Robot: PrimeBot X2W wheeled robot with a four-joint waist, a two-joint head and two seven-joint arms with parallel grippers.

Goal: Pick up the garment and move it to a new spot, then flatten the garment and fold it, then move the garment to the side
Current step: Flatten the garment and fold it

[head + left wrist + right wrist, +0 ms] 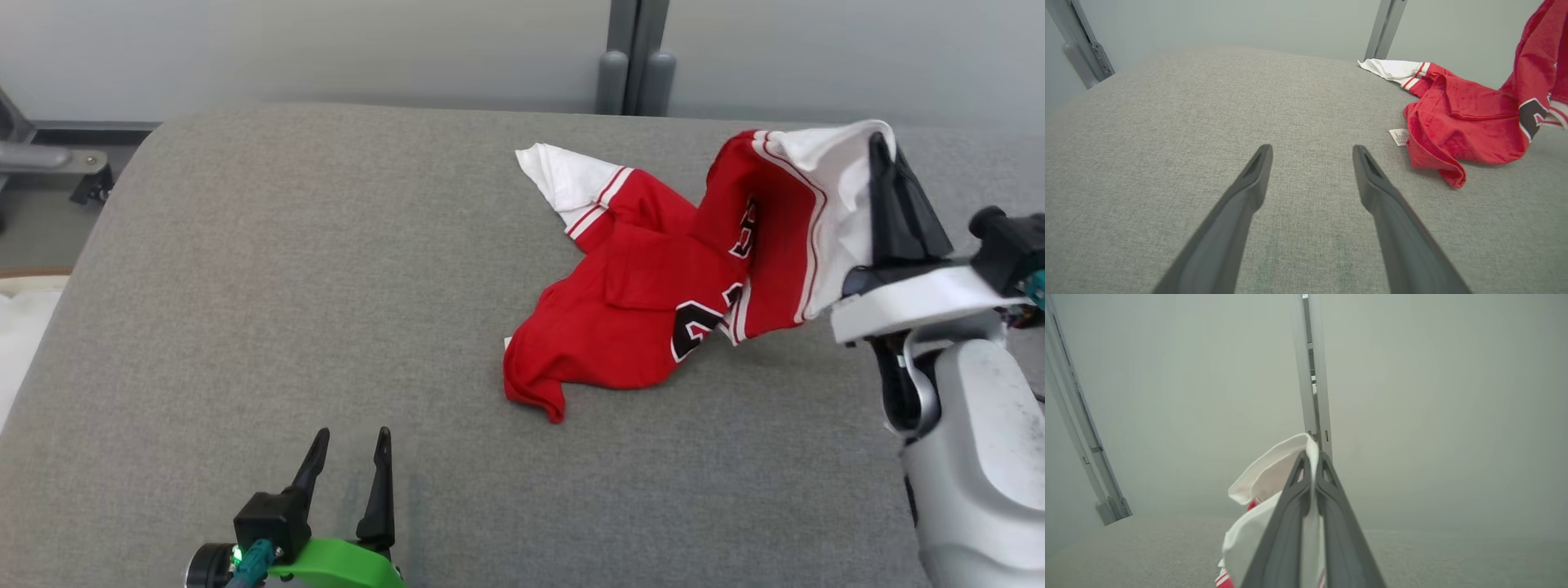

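Left hand (353, 434) wide open, right hand (886, 155) pinching the garment (645, 327).
It lies crumpled on the gray table (286, 286), to the right of the empty left hand; the right hand holds its white end up.

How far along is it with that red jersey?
Early days. Done: the right gripper is shut on the red jersey's white edge, with that end up off the grey surface. In hand: the lift; most of the jersey lies crumpled. Left: moving, flattening, folding, setting aside. The left gripper hangs open, apart from it.
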